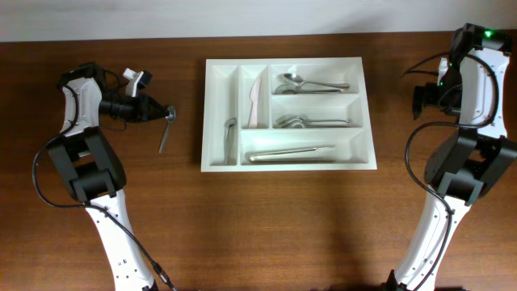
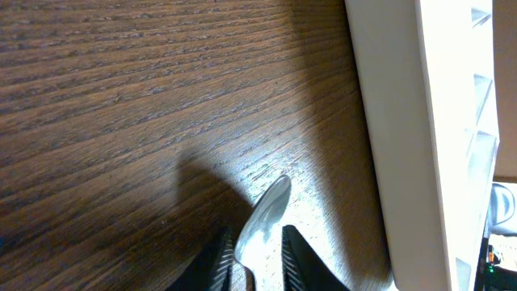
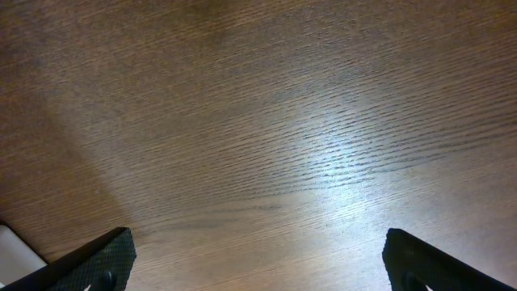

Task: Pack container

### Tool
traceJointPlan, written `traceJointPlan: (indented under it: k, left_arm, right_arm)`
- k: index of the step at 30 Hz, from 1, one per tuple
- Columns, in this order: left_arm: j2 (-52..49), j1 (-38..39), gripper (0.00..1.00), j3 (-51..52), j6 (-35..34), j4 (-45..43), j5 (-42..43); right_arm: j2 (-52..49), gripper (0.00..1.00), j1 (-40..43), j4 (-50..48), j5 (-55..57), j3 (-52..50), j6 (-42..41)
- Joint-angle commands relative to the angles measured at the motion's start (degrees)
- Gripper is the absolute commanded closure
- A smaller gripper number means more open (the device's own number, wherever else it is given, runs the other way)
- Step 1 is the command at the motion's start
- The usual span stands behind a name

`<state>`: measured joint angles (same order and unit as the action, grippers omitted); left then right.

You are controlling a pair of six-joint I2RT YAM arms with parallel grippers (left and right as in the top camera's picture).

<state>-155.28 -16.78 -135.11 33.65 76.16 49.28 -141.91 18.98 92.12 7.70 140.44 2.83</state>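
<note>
The container [image 1: 208, 113], a large white rectangular plastic cutlery tray, sits in the upper centre of the overhead view on the dark brown wooden table [image 1: 323, 234]. In the left wrist view its white outer wall runs down the right edge.

At the far left of the overhead view the left gripper [image 1: 164, 112] points toward the tray. Its jaws are part open around a slim silver metal utensil [image 1: 166, 132], which slants down toward the lower left, well apart from the tray. In the left wrist view the black fingers [image 2: 220, 260] stand either side of it at the bottom centre, and its rounded end throws a shadow to the left.

From left to right, the tray's compartments hold:
- first narrow slot: a grey metal piece [image 1: 230, 136]
- second narrow slot: a white plastic knife [image 1: 255, 103]
- top long compartment: silver spoons [image 1: 311, 83]
- middle long compartment: more silver cutlery [image 1: 303, 122]
- bottom long compartment: a long metal knife [image 1: 291, 152]

In the upper right the right gripper [image 3: 258, 271] stands wide apart, holding nothing, over bare wood.
</note>
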Motion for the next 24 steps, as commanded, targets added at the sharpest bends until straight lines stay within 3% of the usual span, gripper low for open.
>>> traceJointPlan:
  k: [1, 12, 24]
  left_arm:
    - [-1.4, 0.2, 0.80, 0.2, 1.2, 0.0, 0.0]
    - [-1.4, 0.2, 0.58, 0.2, 1.2, -1.8, 0.0]
    - [-1.4, 2.4, 0.57, 0.2, 2.7, -1.5, 0.0]
  right_arm:
    - [2.4, 0.01, 0.2, 0.0, 0.5, 0.1, -0.1]
    - [2.4, 0.01, 0.2, 0.0, 0.5, 0.1, -0.1]
    - [2.4, 0.01, 0.2, 0.0, 0.5, 0.1, -0.1]
